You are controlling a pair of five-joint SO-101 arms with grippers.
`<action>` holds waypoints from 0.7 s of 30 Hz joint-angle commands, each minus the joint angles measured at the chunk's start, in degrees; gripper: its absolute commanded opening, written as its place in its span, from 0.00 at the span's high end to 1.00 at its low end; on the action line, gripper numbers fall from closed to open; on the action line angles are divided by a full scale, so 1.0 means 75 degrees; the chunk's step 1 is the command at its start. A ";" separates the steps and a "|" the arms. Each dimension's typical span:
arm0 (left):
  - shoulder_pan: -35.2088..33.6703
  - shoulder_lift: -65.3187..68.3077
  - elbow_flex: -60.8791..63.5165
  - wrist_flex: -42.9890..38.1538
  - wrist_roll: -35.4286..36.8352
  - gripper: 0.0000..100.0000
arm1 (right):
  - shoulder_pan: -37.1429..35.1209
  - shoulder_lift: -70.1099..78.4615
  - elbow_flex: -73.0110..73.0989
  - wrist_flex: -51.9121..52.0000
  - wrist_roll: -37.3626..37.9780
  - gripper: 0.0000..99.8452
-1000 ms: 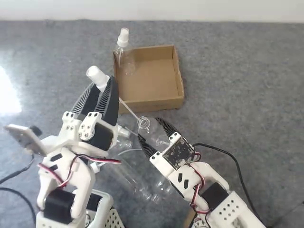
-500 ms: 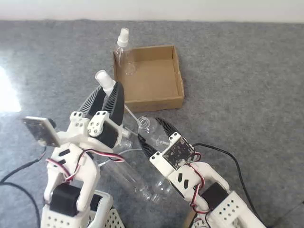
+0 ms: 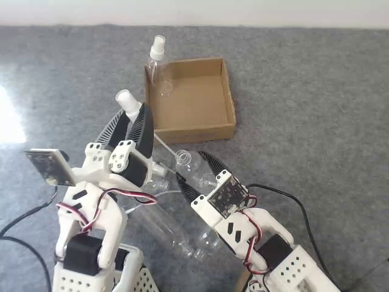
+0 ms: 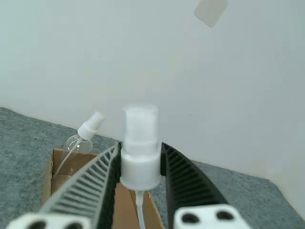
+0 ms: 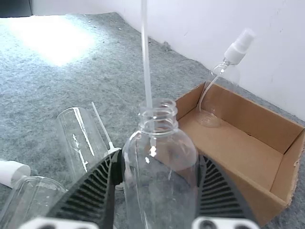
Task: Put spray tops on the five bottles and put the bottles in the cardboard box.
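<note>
My left gripper (image 4: 139, 164) pinches the spray top (image 4: 140, 143), with the tip of its dip tube (image 5: 145, 62) just inside the neck of the bottle (image 5: 159, 164). My right gripper (image 3: 190, 164) clamps that bottle toward the tabletop's near edge, just short of the cardboard box (image 3: 228, 91). Risk: the tube sits tilted (long, bendy), so pushing down could buckle it or lever the bottle out of the clamp before the cap seats.

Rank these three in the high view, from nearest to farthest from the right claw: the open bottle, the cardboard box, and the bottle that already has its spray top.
1. Open bottle: gripped in the right claw itself.
2. Cardboard box: just beyond the claw, near wall closest.
3. Bottle with spray top: standing in the box's far left corner.
</note>
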 commanded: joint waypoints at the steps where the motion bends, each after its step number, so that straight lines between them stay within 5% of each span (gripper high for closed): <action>1: -0.0023 -0.0070 -0.0064 0.0035 -0.0070 0.99 | 0.0018 -0.0135 0.0023 -0.0182 0.0000 0.90; 14: 0.0023 -0.0070 0.0100 0.0035 -0.0363 0.99 | 0.0029 -0.0135 0.0023 -0.0182 0.0000 0.90; 21: 0.0762 -0.0070 0.0311 0.0035 -0.0774 0.99 | 0.0029 -0.0135 0.0023 -0.0193 0.0000 0.90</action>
